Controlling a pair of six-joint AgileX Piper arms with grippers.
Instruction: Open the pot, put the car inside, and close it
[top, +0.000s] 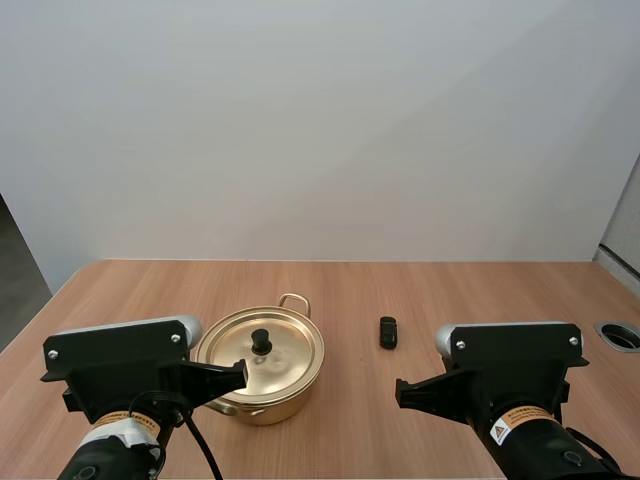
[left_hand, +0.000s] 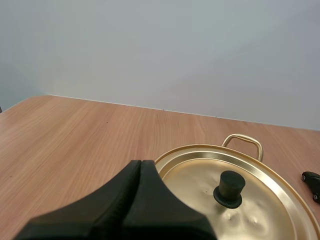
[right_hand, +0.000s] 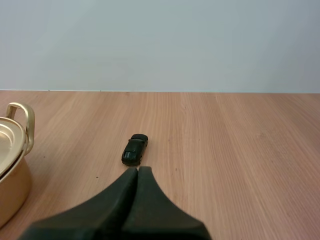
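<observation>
The left hand (left_hand: 141, 163) has its two fingers pressed together into one dark wedge and holds nothing; its tip sits at the near left rim of the lid (top: 290, 362), and whether it touches the metal cannot be told. The right hand (right_hand: 137, 170) is likewise pressed together and empty, pointing at the car (right_hand: 134, 149), well short of it and not touching. The gold pot (top: 262, 410) stands left of centre on the bench (top: 470, 285), with the lid on and its black knob (top: 261, 341) upright in the middle. One looped handle (top: 295, 300) shows on the far side; the left hand covers part of the pot's near left side. The small dark car lies on the bench to the pot's right, apart from it. Bare wood lies between pot and car, and out to the far edge.
</observation>
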